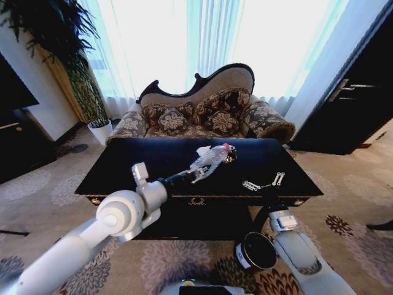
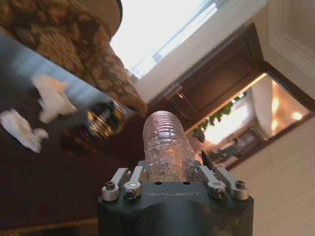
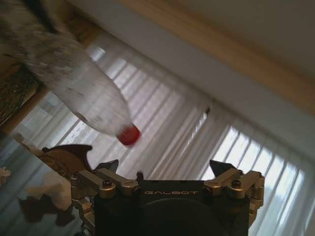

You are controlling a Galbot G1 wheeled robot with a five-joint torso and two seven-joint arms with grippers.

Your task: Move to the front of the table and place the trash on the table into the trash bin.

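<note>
Strong daylight through the curtains [image 1: 184, 43] behind the sofa [image 1: 202, 110], overexposed. Glossy table [image 1: 123, 166] reflects it. Bottle [image 3: 83, 93] motion-blurred in right wrist view; head view edges bowed.

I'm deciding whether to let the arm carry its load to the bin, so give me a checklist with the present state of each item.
1. Left gripper shut on the clear crumpled plastic bottle with a red cap: ok.
2. Bottle lifted off the glossy black table: ok.
3. Small black cylindrical trash bin upright on the carpet, mouth open: ok.
4. Right gripper open over the table's front right, holding nothing: ok.
5. Table cleared: not ok; white paper wads and a dark shiny round object remain.
</note>
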